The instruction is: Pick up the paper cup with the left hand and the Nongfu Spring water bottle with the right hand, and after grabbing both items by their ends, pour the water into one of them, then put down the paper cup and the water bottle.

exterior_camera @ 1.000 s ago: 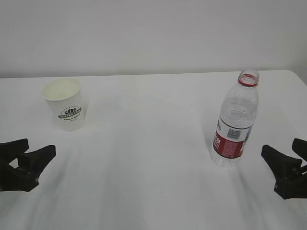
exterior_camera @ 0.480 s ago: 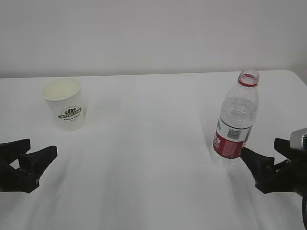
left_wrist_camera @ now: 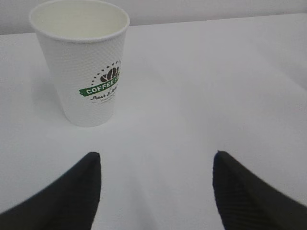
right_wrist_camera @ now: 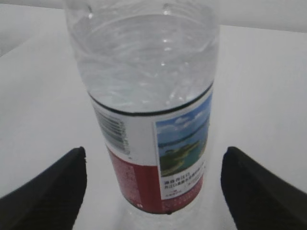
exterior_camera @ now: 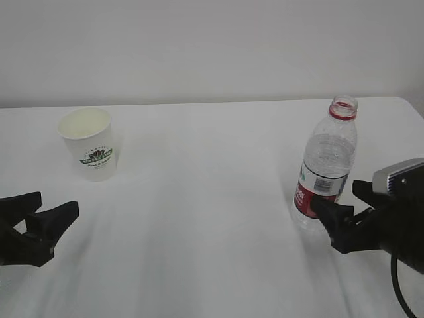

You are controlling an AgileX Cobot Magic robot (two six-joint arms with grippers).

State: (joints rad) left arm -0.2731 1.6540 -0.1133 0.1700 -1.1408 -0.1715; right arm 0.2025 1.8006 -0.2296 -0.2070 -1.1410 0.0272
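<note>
The paper cup (exterior_camera: 87,142) stands upright at the far left of the white table, empty inside, with its green logo towards me. My left gripper (exterior_camera: 54,204) is open, low over the table and short of the cup (left_wrist_camera: 86,67), which sits ahead and to the left of the jaws (left_wrist_camera: 156,155). The Nongfu Spring water bottle (exterior_camera: 324,172) stands uncapped at the right, with clear water (right_wrist_camera: 144,62) in it. My right gripper (exterior_camera: 336,195) is open, its fingers flanking the bottle's lower label (right_wrist_camera: 148,158) without touching it (right_wrist_camera: 154,151).
The white table (exterior_camera: 212,199) runs back to a pale wall. Its rounded far right corner (exterior_camera: 404,106) lies just behind the bottle. Nothing else stands between cup and bottle.
My right gripper has moved in from the right edge to the bottle and spread its jaws wider around the label. The left gripper, cup and bottle have not moved.
</note>
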